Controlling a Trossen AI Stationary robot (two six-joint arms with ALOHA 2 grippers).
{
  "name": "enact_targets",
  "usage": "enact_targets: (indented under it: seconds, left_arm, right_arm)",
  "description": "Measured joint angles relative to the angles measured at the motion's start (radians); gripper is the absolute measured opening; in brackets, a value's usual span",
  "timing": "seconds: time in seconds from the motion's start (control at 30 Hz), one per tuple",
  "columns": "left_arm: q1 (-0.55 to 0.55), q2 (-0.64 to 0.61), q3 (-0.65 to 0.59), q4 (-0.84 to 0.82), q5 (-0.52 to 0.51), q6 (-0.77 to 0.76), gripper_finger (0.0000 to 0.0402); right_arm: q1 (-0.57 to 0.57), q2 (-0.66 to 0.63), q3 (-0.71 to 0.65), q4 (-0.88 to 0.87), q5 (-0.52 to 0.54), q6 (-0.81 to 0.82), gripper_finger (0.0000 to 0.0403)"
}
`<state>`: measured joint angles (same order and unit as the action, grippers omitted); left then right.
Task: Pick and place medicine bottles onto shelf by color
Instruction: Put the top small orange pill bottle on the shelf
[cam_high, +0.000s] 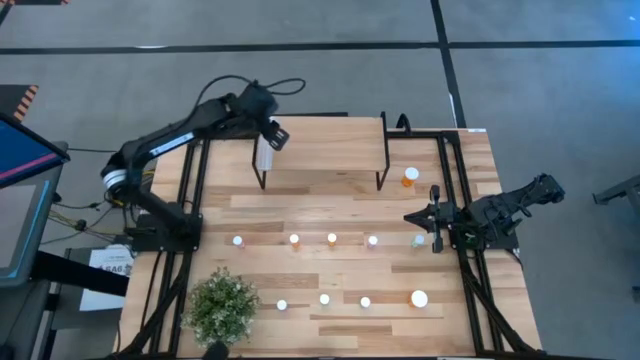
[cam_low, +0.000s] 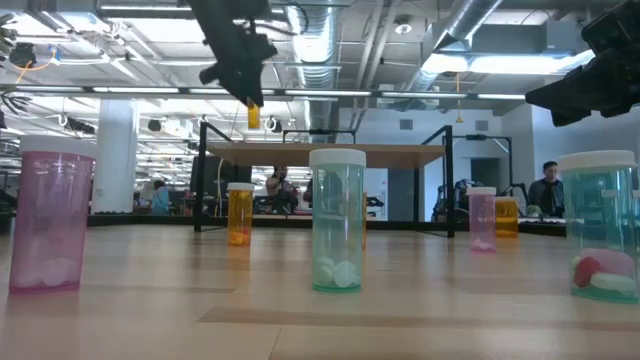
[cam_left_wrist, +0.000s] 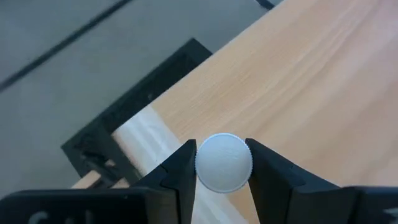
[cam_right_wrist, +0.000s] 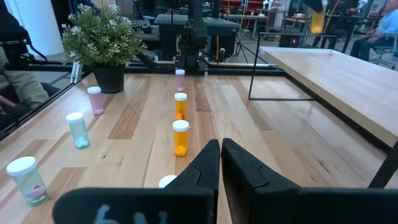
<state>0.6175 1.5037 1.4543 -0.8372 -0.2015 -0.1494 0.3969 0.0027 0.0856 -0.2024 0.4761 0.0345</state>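
Observation:
My left gripper (cam_high: 272, 137) hangs over the left end of the shelf (cam_high: 325, 150), shut on an orange medicine bottle (cam_low: 253, 116) with a white cap. Several more medicine bottles stand on the table in two rows: a far row (cam_high: 332, 238) and a near row (cam_high: 324, 299). Another orange one (cam_high: 410, 177) stands right of the shelf. In the low view a pink bottle (cam_low: 48, 222), a pale green one (cam_low: 337, 220) and an orange one (cam_low: 240, 213) stand upright on their bases. My right gripper (cam_high: 434, 221) waits shut at the table's right side. My left gripper pinches the bottle's white cap (cam_left_wrist: 224, 163) between its two fingers, one on each side of the cap's rim. The fingers (cam_left_wrist: 180, 171) slant down from above. The orange body hangs upright below them, clear above the shelf's top near its whitish left strip (cam_left_wrist: 146, 134).
A bushy green plant (cam_high: 222, 305) in a dark pot stands at the table's near left corner. Black frame rails (cam_high: 190, 190) run along both sides of the table. People sit in the room behind (cam_low: 545, 185). The shelf's top (cam_low: 325, 153) is bare in the low view.

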Motion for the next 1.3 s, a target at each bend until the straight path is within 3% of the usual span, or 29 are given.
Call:
enact_targets:
  seconds: [0.27,0.83,1.3]
  left_arm:
    - [0.048,0.099,0.003,-0.002,0.013,0.014,0.0108]
    - [0.053,0.100,0.004,-0.003,0.013,0.009,0.0110]
    - [0.053,0.100,0.004,-0.004,0.013,0.009,0.0197]
  right_arm:
    - [0.000,0.000,0.000,0.000,0.000,0.000,0.0042]
    - [0.000,0.000,0.000,0.000,0.000,0.000,0.0042]
    - [0.000,0.000,0.000,0.000,0.000,0.000,0.0042]
